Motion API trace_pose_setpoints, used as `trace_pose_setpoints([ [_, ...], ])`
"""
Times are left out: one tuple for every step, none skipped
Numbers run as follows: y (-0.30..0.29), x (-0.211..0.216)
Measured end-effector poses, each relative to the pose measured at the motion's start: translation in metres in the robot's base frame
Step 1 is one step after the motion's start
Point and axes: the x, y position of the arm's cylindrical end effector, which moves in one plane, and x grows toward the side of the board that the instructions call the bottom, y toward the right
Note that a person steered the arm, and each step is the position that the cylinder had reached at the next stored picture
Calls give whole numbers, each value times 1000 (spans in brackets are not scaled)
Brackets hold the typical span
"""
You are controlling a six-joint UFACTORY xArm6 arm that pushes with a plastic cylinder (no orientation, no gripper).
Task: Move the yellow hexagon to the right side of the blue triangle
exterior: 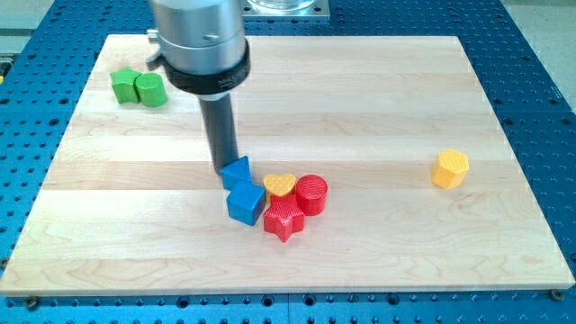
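Note:
The yellow hexagon (pixel 450 168) sits alone at the view's right on the wooden board. The blue triangle (pixel 237 171) lies near the board's middle, in a cluster with a blue cube (pixel 246 203) just below it. My tip (pixel 222 168) rests against the triangle's upper left edge. The rod rises from there to the arm's grey body at the view's top. The hexagon is far to the right of both the tip and the triangle.
A yellow heart (pixel 280 185), a red cylinder (pixel 311 193) and a red star (pixel 283 219) crowd the triangle's right side. Two green blocks (pixel 139 88) sit at the board's upper left. The wooden board (pixel 360 90) lies on a blue perforated table.

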Motion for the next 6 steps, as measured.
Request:
trace_pose_setpoints([
  [13, -4],
  [23, -47],
  [118, -79],
  [213, -71],
  [308, -45],
  [335, -5],
])
